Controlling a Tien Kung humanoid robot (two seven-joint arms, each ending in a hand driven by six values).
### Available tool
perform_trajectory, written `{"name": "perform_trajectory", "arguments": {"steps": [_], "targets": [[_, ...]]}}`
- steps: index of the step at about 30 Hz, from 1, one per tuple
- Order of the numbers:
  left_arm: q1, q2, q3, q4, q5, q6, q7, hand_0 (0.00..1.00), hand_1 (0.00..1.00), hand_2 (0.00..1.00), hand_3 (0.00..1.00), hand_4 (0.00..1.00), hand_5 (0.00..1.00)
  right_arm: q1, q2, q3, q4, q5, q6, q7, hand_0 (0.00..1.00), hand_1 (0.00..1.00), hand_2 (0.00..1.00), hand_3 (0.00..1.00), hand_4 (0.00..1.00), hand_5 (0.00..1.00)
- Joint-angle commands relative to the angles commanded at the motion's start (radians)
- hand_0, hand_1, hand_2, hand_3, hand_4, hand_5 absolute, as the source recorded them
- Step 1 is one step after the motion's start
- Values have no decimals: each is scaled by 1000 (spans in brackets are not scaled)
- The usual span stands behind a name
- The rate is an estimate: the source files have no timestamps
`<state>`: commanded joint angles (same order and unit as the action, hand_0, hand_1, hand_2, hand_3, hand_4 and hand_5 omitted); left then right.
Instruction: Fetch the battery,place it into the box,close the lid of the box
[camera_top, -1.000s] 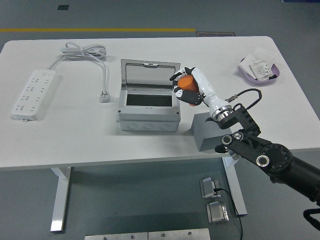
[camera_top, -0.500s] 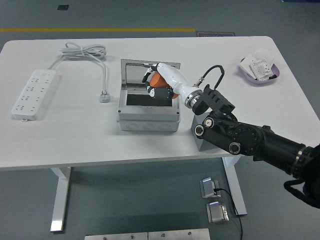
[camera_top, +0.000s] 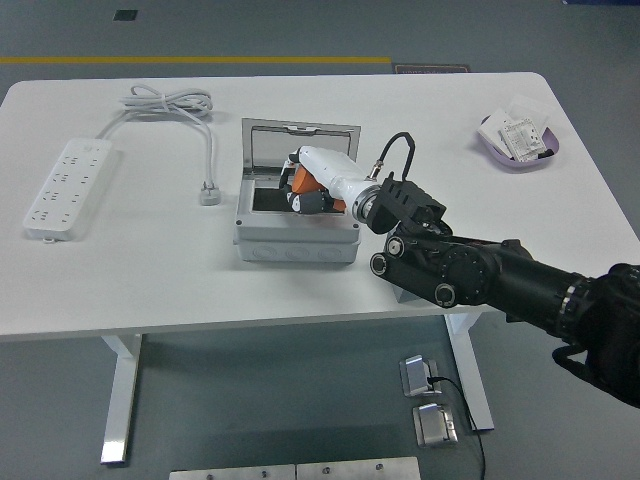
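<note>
Over open box (camera_top: 297, 232): right robot hand (camera_top: 308, 184) lower now, clamped on orange battery (camera_top: 304, 178).

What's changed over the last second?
The right hand, shut on the orange battery, swung left from beside the box and lowered into its opening. Lid still up; power strip and purple tray unmoved.

The orange battery (camera_top: 303, 180) is gripped by the right robot hand (camera_top: 308, 183) over the open grey box (camera_top: 297, 238), whose lid (camera_top: 300, 146) is raised.
</note>
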<state>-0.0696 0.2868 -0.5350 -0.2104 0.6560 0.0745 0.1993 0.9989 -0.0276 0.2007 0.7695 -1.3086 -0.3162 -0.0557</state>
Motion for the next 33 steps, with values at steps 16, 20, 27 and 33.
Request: {"name": "perform_trajectory", "arguments": {"steps": [16, 20, 27, 33], "targets": [[1, 0, -1, 0, 2, 2, -1, 634, 689, 588, 578, 561, 2, 5, 7, -11, 2, -3, -6, 4, 198, 299, 420, 504, 2, 2], [2, 0, -3, 0, 5, 2, 0, 634, 690, 588, 578, 558, 2, 6, 7, -7, 4, -5, -8, 5, 196, 299, 426, 509, 2, 2], [2, 2, -5, -1, 9, 3, 0, 634, 690, 587, 579, 556, 2, 6, 6, -2, 2, -5, -13, 8, 193, 298, 427, 511, 2, 2], [3, 2, -9, -1, 14, 2, 1, 634, 690, 587, 579, 555, 2, 6, 7, -2, 1, 0, -14, 11, 192, 296, 427, 512, 2, 2]]}}
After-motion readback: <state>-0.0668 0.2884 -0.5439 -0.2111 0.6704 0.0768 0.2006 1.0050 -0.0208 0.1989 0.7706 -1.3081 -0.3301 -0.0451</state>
